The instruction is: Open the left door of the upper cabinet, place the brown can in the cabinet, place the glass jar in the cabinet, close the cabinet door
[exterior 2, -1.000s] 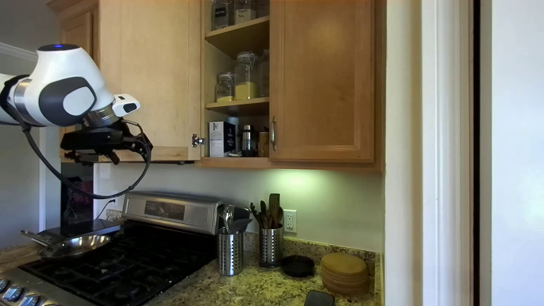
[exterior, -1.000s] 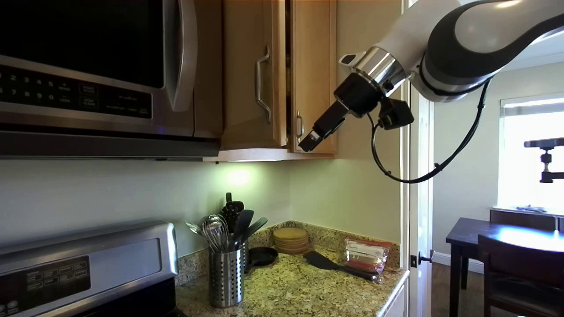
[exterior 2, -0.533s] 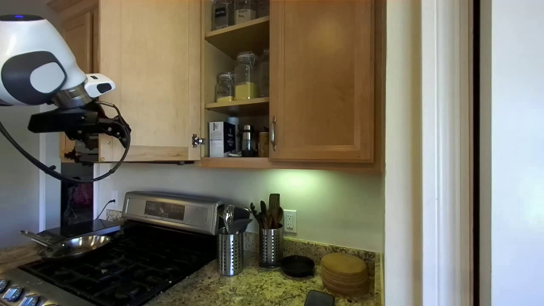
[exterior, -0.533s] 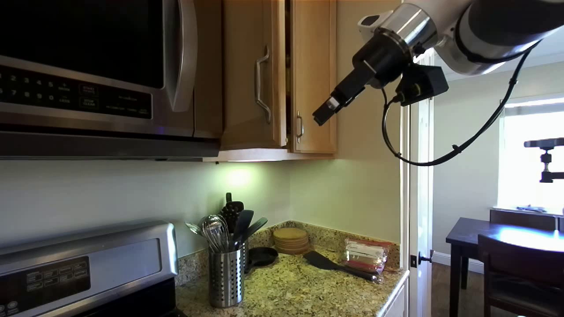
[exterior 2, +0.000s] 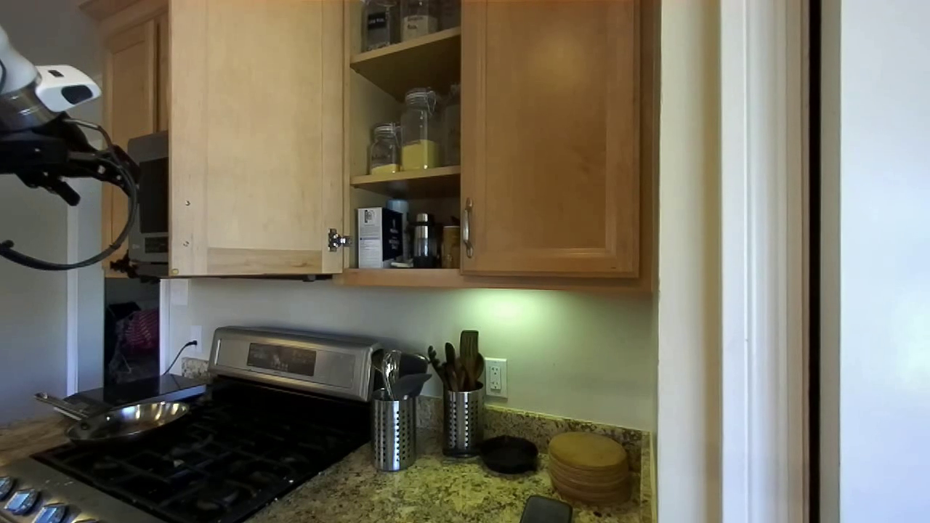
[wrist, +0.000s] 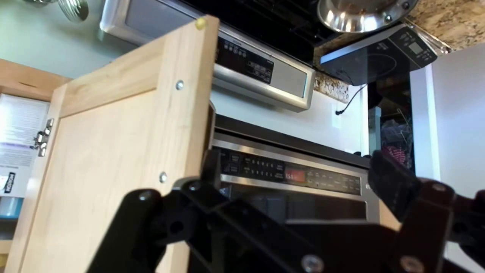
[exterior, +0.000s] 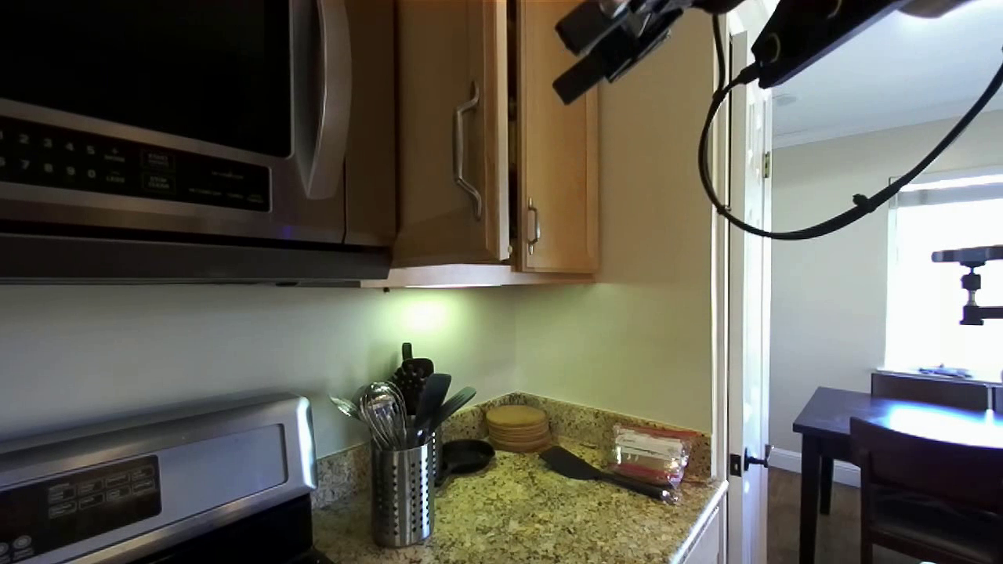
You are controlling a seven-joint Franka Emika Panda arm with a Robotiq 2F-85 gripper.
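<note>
While the black two-fingered gripper (wrist: 295, 168) hangs spread, the honey-wood left cabinet door (exterior 2: 254, 145) stands open above the speckled granite counter's (exterior: 533, 513) left edge. Past its right edge stands a dark wooden table (exterior: 842, 409).

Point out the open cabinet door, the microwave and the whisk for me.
Open cabinet door (exterior 2: 261, 138): in an exterior view, on its inner panel.
Microwave (exterior: 164, 86): in an exterior view, on its dark window.
Whisk (exterior: 383, 413): in an exterior view, on its wire loops.

Smooth wooden cabinet door (exterior 2: 261, 131), shiny metal utensil holder (exterior: 402, 497), glossy metal pan (exterior 2: 131, 423), clear glass jars (exterior 2: 420, 123), stone-look counter (exterior: 533, 517)
</note>
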